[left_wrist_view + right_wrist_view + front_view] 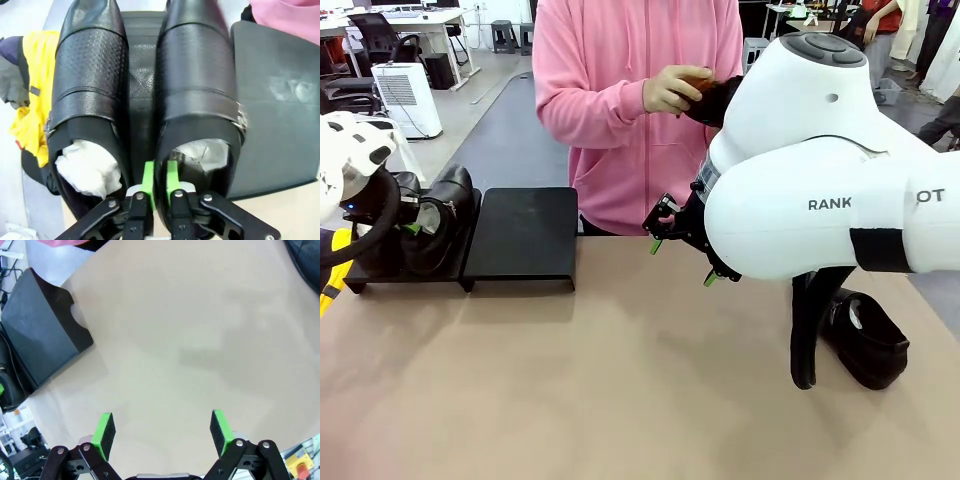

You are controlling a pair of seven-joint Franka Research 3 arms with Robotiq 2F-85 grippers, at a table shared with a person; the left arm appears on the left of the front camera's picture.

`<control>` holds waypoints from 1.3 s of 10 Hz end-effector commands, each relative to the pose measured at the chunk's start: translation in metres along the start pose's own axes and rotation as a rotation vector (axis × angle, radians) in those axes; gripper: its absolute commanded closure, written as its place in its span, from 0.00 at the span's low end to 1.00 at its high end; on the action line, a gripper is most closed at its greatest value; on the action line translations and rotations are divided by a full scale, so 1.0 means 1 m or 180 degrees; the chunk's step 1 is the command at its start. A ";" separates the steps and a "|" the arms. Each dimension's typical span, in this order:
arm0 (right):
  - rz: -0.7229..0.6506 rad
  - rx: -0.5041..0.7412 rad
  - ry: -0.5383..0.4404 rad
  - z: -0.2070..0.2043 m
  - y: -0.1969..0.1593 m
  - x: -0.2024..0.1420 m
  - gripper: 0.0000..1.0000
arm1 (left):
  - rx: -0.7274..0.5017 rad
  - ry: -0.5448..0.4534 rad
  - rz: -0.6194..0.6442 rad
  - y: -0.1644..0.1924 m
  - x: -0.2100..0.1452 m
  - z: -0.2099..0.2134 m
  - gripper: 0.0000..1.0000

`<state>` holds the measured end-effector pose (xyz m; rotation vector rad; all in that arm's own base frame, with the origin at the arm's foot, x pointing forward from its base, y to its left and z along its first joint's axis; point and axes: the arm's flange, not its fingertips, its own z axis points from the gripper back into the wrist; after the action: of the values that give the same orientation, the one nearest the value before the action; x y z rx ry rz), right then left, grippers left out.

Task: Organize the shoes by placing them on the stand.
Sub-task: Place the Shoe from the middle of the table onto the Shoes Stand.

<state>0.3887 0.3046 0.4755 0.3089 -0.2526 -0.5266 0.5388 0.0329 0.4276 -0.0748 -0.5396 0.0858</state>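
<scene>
Clearly, left claw (pixel 160 168) nipping heel rim of shoe (pixel 197 90) on stand (pixel 141 85) (barely parted), right claw (pixel 161 418) wide, empty.

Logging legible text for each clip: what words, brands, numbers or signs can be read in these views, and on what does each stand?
"RANK": dark letters on the white shell of the right arm, front view.
"OT": same shell, at the picture's right edge, past a gap of bare white shell.
The shoes in the left wrist view carry no readable brand or size.
</scene>
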 end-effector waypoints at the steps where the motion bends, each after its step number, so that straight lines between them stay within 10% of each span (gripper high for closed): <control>1: 0.0029 0.0059 0.0045 0.001 0.002 0.002 0.00 | 0.0017 -0.0016 0.0063 -0.001 0.001 -0.001 0.54; 3: 0.0029 0.0059 0.0045 0.001 0.002 0.002 0.00 | 0.0043 -0.0074 0.0145 -0.001 0.001 0.005 0.15; 13: 0.0029 0.0059 0.0045 0.001 0.002 0.002 0.00 | -0.0002 -0.0026 0.0123 -0.002 0.001 0.003 0.15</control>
<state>0.3888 0.3046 0.4755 0.3088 -0.2525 -0.5265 0.5369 0.0274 0.4337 -0.0929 -0.5432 0.1303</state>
